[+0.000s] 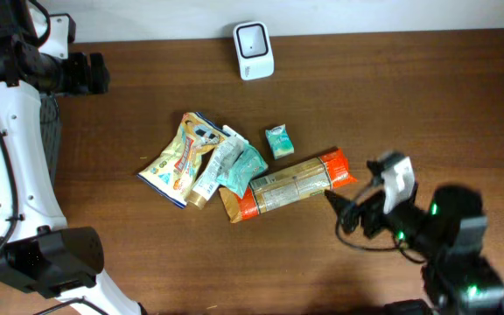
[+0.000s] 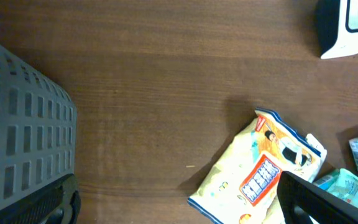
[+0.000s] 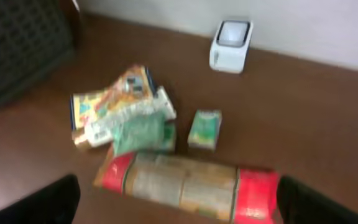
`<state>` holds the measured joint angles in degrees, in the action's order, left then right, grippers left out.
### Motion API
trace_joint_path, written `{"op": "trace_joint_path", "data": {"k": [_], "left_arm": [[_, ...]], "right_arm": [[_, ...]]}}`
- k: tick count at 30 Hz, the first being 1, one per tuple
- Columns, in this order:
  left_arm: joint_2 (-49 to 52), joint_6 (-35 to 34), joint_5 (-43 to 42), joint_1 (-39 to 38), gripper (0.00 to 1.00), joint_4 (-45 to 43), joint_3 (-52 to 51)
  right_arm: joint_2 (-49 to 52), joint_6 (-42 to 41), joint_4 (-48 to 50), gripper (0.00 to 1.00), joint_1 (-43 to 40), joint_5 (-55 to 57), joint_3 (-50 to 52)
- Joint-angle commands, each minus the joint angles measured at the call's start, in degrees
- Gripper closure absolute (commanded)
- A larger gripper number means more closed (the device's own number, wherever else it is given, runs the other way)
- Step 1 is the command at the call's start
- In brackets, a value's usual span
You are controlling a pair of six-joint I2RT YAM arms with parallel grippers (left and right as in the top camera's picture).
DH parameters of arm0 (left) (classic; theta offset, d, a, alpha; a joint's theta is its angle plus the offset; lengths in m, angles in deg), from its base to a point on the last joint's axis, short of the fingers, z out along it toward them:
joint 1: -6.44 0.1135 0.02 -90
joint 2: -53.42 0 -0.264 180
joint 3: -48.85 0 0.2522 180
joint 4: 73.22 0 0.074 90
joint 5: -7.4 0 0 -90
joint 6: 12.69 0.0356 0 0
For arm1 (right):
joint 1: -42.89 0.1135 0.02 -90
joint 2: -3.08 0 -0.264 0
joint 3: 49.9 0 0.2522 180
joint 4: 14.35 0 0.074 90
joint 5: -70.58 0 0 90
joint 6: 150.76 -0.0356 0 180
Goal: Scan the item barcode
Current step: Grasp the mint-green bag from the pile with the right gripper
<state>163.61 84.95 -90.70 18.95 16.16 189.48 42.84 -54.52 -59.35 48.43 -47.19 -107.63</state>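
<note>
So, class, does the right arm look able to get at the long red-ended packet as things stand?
Probably yes. The right gripper is open and sits just off one end of the long packet, with only bare table between them, and nothing covers that end.

Wooden table carrying a white scanner, snack bag, teal pouch, small green packet and long red-ended package.
</note>
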Motion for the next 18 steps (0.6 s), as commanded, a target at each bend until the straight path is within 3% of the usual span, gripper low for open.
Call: {"op": "trace_joint_path", "data": {"k": [1, 5, 7, 11, 18], "left_arm": [[-0.28, -0.5, 0.02, 0.04, 0.01, -0.02, 0.46], [-0.28, -0.5, 0.02, 0.02, 0.01, -0.02, 0.46], [-0.28, -0.5, 0.02, 0.02, 0.01, -0.02, 0.46], [-0.28, -0.5, 0.02, 0.02, 0.01, -0.02, 0.46], [-0.28, -0.5, 0.02, 0.02, 0.01, -0.02, 0.46]], "right_arm": [[14.93, 3.67, -9.7, 0.01, -0.31, -0.55, -19.67], [44.13, 6.12, -32.39, 0.01, 0.85, -0.5, -53.02], [53.86, 6.95, -37.13, 0.01, 2.36, -0.52, -62.14], [64.63, 7.06, -32.11, 0.0, 2.73, -10.64, -63.3], [83.65, 7.06, -29.24, 0.03, 13.81, -5.81, -63.32]]}}
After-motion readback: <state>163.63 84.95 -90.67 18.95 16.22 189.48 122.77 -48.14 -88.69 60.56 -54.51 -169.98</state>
